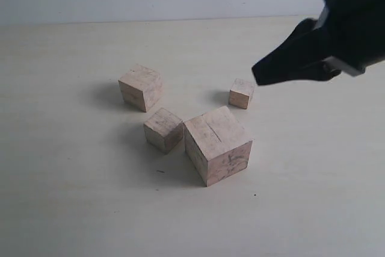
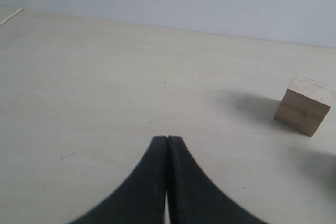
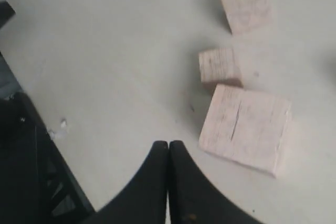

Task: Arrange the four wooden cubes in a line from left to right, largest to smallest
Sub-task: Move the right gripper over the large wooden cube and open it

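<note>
Nearest on the tabletop (image 1: pixel 72 209): largest cube (image 1: pixel 218 144), slit across its top, almost touching a smaller cube (image 1: pixel 163 129) just left. Farther back, another cube (image 1: pixel 141 87) and the smallest cube (image 1: pixel 241 93), well apart. Probably light, rigid raw wood; best pinched across opposite flat faces. No containers. Beyond, right pincer (image 1: pixel 260 76) clenched empty near the smallest; left pincer (image 2: pixel 167 141) clenched too.
</note>
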